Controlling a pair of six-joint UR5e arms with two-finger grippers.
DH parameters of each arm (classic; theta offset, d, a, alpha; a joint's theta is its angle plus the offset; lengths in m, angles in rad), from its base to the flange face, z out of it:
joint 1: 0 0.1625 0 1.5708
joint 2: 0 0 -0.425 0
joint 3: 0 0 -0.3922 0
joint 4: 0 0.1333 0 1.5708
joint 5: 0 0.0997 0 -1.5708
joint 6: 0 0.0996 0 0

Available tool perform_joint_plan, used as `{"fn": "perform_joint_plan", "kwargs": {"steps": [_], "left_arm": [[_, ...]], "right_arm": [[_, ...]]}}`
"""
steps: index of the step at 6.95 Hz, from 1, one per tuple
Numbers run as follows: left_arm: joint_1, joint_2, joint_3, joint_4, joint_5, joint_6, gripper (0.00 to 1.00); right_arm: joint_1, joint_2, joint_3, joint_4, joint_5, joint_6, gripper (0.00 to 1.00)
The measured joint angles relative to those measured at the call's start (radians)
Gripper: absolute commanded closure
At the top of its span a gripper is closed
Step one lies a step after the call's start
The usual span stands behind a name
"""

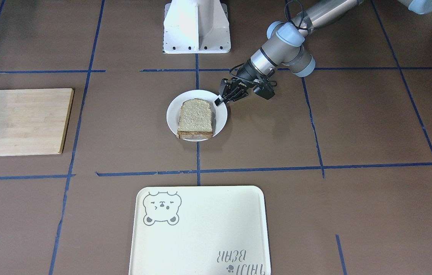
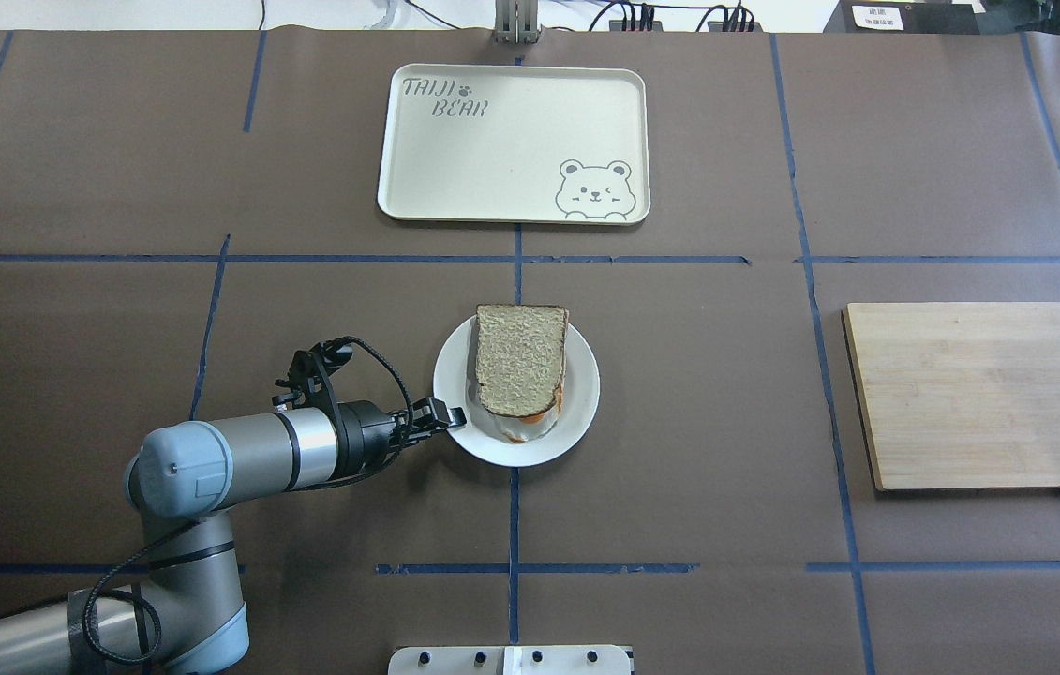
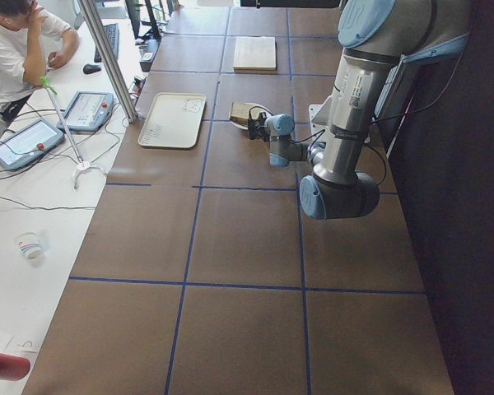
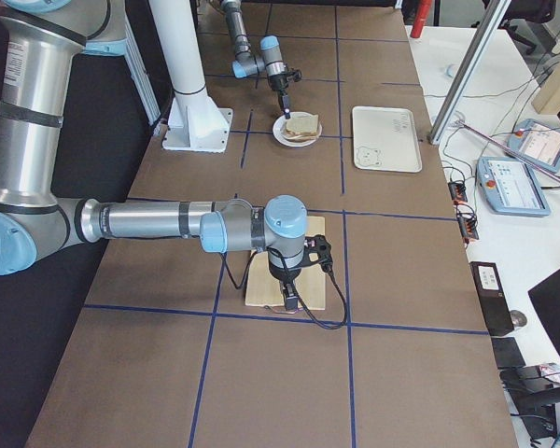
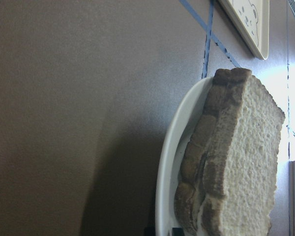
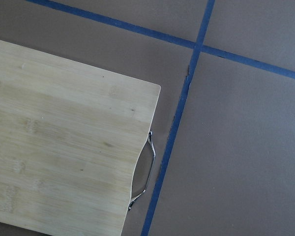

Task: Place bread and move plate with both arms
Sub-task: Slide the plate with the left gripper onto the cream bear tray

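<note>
Robotics lab: tape-gridded table (image 1: 353, 122), teach pendants (image 4: 518, 184), operator (image 3: 12, 49)

Brown table (image 2: 117, 169), plate (image 2: 581, 412), bear tray (image 2: 511, 159), wooden board (image 2: 979, 394)

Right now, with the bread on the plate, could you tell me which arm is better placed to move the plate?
Left. The left arm has its jaws at the plate's rim; the right arm hangs over the wooden board, well away.

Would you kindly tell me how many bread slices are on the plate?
2, stacked on the plate: the bread on top and a second slice under it, mostly covered. Any more beneath would be hidden.
</note>
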Motion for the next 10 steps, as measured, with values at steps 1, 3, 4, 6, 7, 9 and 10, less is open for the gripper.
{"fn": "perform_joint_plan", "kwargs": {"steps": [1,3,4,6,7,9,10], "left_arm": [[0.0,-0.001,0.0,-0.002,0.0,-0.002,0.97],[-0.009,-0.001,0.0,-0.045,0.0,-0.065,0.98],[-0.022,-0.001,0.001,-0.087,0.0,-0.12,0.98],[-0.076,-0.021,0.007,-0.135,0.001,-0.214,0.98],[-0.115,-0.054,0.034,-0.141,0.003,-0.264,0.98],[-0.186,-0.169,0.182,-0.151,0.044,-0.366,0.98],[-0.222,-0.241,0.295,-0.16,0.081,-0.443,0.97]], "right_arm": [[0.0,0.0,0.0,0.0,0.0,0.001,0.0],[0.0,0.0,0.0,0.0,0.0,0.001,0.0],[0.0,0.0,0.0,0.0,0.0,0.002,0.0],[0.0,0.0,0.0,0.0,0.0,0.002,0.0],[0.0,0.001,0.0,0.0,0.0,0.002,0.0],[0.0,0.002,0.0,0.0,0.0,0.003,0.0],[-0.001,0.003,0.0,0.0,-0.001,0.003,0.0]]}}
